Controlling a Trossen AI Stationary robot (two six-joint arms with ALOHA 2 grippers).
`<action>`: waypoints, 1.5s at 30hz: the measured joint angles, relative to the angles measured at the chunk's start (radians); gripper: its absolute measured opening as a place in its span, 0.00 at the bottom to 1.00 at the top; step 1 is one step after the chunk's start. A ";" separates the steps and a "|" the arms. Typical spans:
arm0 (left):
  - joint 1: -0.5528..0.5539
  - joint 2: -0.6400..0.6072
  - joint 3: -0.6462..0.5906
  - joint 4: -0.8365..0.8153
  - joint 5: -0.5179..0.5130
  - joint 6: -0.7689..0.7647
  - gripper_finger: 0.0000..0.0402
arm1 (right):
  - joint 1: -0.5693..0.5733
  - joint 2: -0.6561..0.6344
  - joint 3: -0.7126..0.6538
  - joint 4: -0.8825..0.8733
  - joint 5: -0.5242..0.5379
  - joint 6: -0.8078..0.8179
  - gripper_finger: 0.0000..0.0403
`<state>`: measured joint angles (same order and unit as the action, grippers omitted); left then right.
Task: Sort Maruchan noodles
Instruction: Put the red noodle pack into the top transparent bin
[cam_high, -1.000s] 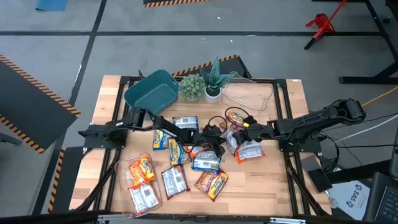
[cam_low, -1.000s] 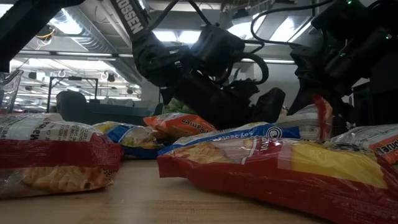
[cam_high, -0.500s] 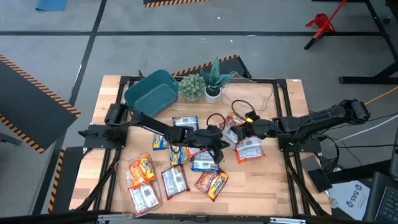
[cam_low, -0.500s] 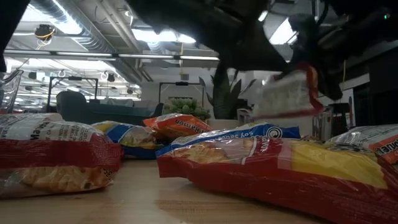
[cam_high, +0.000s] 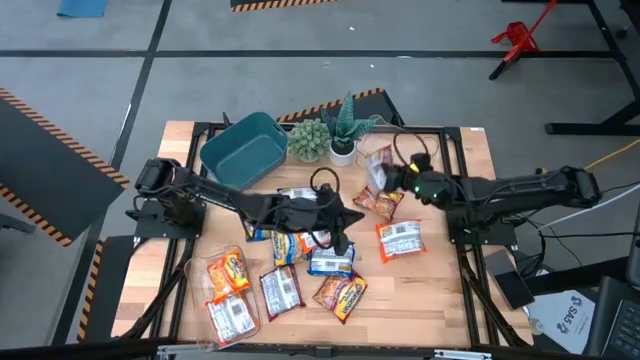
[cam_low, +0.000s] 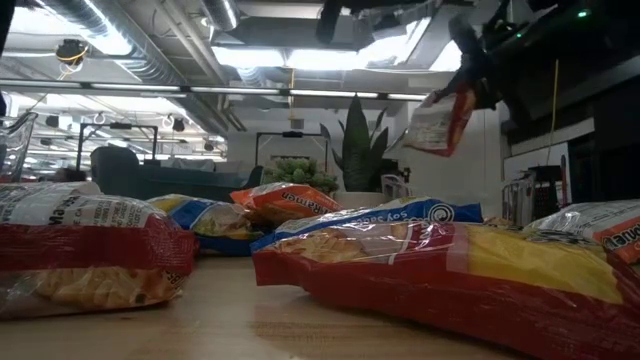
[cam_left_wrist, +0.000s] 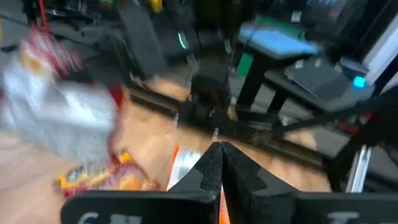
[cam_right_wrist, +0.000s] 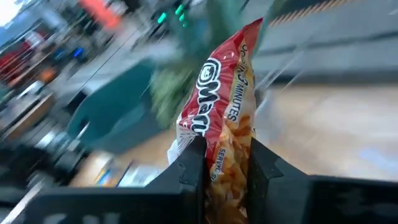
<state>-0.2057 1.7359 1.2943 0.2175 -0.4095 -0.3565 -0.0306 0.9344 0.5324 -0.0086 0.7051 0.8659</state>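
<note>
Right gripper (cam_right_wrist: 225, 163): clamped on a red Maruchan noodle packet (cam_right_wrist: 225, 106), held raised off the table (cam_high: 448, 262), just beside the clear plastic tub (cam_high: 415, 148) and near the potted plants (cam_high: 330, 135). Left gripper (cam_high: 338, 220): fingers pressed together on nothing, above the remaining packets (cam_high: 285, 262) strewn below and toward the table's front; teal bin (cam_high: 243, 148) well behind.

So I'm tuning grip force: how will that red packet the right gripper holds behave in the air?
The red packet, pinched by the right gripper at one end, stands out unsupported, so it's probably fairly stiff and light. Its glossy film may slip. The noodle block inside likely cracks if squeezed hard.
</note>
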 joint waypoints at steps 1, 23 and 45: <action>-0.007 -0.002 -0.005 -0.011 0.000 0.001 0.00 | -0.022 -0.003 0.004 -0.001 0.026 -0.013 0.13; -0.052 -0.008 -0.002 -0.048 -0.033 -0.003 0.00 | -0.557 -0.008 0.011 -0.411 -0.106 -0.078 0.13; -0.052 -0.007 -0.002 -0.048 -0.051 -0.002 0.00 | -0.567 0.161 0.011 -0.508 -0.092 -0.088 0.27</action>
<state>-0.2577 1.7287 1.2922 0.1699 -0.4606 -0.3588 -0.5980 1.0950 0.5438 -0.5171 0.6128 0.7776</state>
